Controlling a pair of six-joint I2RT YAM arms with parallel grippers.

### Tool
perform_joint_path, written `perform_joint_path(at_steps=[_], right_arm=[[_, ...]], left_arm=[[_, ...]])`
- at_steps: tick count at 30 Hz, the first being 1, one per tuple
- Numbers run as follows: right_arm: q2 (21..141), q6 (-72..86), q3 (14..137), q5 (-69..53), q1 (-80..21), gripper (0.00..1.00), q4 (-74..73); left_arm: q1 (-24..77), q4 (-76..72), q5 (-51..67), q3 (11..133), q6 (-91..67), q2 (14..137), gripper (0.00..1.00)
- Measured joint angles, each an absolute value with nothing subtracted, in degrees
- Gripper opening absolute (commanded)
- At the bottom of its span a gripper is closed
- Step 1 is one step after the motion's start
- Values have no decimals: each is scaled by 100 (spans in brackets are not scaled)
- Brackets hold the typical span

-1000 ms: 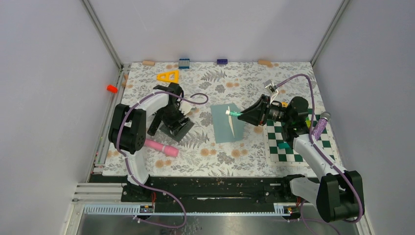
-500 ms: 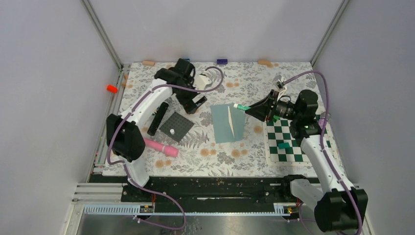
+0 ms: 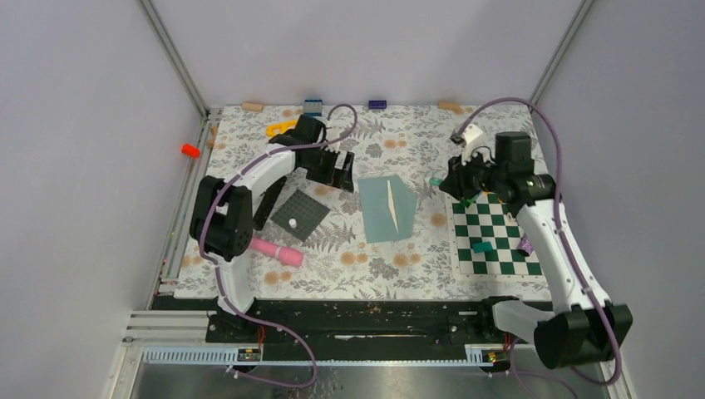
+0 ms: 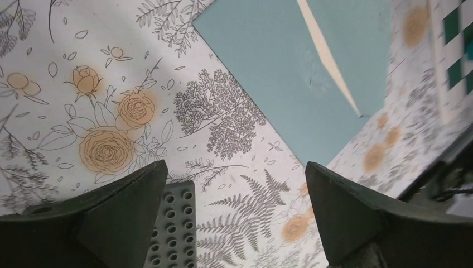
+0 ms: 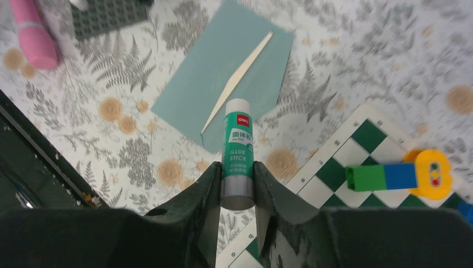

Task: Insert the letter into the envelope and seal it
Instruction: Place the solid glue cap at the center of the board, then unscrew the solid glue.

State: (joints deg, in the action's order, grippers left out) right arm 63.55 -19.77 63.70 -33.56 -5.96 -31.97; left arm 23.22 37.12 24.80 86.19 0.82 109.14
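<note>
Right wrist view: the right fingers (image 5: 195, 218) pinch a glue stick (image 5: 238, 148), its base visible between them; the envelope (image 5: 215, 72) lies ahead. The left fingers (image 4: 120, 206) stand spread.

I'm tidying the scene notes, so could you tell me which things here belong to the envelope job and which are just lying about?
Belongs to the job: envelope; glue stick, held in the right gripper.
Lying about: dark grey mat; pink cylinder; checkerboard; yellow triangle; blue brick; orange cap.
</note>
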Motion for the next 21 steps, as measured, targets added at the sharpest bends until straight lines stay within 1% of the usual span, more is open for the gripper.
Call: perform_joint_path(at_steps=[3, 4, 7, 10, 14, 18, 21], right_arm=[[6901, -2088, 6532, -2932, -963, 0, -3691], [7041, -2099, 6573, -2912, -1074, 0, -3824], [7277, -2099, 6678, -3085, -1245, 0, -4082], [7413, -2112, 6879, -3653, -1249, 0, -4322], [7620, -2121, 7135, -4641, -1286, 0, -4517], [7861, -2099, 7155, -5511, -1422, 0, -4624], [8036, -2058, 7155, -6047, -1500, 0, -4674]], left_arm=[[2034, 3129, 2967, 8309, -644, 10914, 99], [2005, 3057, 3044, 8274, -735, 10914, 99], [1938, 2585, 3839, 8134, -1210, 10906, 99], [1916, 2154, 4781, 8038, -1356, 10781, 99], [1966, 1824, 5798, 7975, -1337, 10250, 99], [2198, 1509, 6475, 7975, -1284, 9758, 99], [2526, 1411, 6794, 7975, -1205, 9657, 99]])
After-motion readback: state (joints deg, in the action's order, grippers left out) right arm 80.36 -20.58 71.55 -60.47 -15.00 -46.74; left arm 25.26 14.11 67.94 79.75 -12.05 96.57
